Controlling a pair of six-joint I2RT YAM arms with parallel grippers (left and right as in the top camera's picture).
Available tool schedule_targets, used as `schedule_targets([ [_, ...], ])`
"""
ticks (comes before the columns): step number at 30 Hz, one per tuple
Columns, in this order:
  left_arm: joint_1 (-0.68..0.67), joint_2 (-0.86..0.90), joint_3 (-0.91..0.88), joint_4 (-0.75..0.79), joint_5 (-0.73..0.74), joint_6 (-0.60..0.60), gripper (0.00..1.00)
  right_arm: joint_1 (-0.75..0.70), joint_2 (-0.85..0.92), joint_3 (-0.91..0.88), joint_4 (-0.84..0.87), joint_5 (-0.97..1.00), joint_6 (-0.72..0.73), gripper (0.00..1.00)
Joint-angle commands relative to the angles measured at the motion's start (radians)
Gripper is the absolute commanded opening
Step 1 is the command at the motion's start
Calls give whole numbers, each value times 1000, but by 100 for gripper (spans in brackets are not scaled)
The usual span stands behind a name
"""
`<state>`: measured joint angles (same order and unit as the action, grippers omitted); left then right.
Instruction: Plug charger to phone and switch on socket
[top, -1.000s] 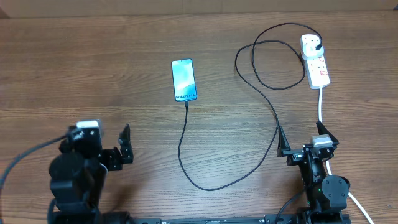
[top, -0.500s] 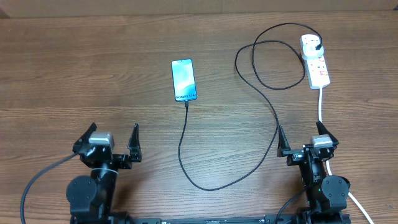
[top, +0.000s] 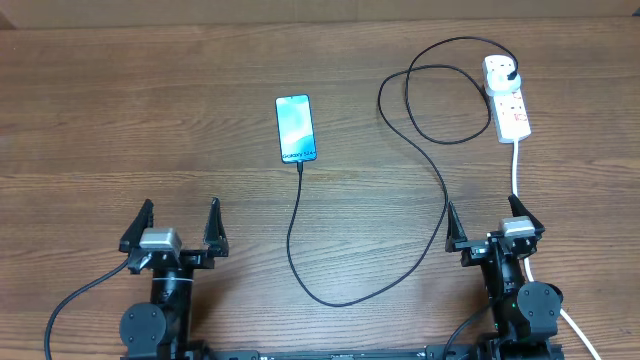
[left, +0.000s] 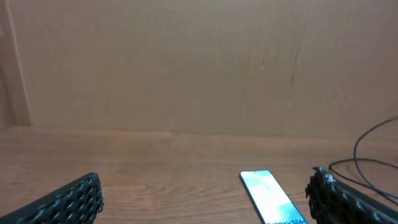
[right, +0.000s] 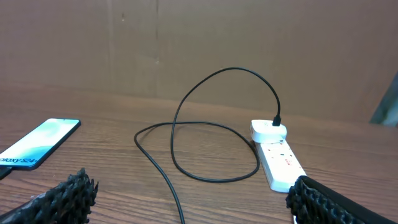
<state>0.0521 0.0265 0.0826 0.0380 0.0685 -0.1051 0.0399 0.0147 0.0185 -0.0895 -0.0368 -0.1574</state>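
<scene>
The phone (top: 296, 128) lies flat in the middle of the table with its blue screen lit, also seen in the left wrist view (left: 270, 196) and the right wrist view (right: 37, 144). The charger (top: 445, 195) is a thin black cable. Its connector tip sits at the phone's near edge, and its plug stands in the far end of the white socket (top: 508, 100) (right: 280, 155). The cable loops near the socket (right: 205, 134). My left gripper (top: 180, 208) (left: 205, 211) is open near the front edge, well short of the phone. My right gripper (top: 487, 215) (right: 193, 199) is open, short of the socket.
The socket's thick white cord (top: 516, 170) runs toward the front edge past my right gripper. The charger's slack sweeps in a wide curve (top: 335, 300) between the two arms. A brown wall stands behind the table (left: 199, 62).
The left gripper has turned somewhat and levelled out, its open jaws now facing the phone. The right arm, phone, cable and socket have not moved.
</scene>
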Motion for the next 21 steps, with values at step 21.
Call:
schedule_targets([
  [21, -6, -24, -78, -113, -120, 76, 100, 4, -12, -10, 5, 10, -1, 100],
])
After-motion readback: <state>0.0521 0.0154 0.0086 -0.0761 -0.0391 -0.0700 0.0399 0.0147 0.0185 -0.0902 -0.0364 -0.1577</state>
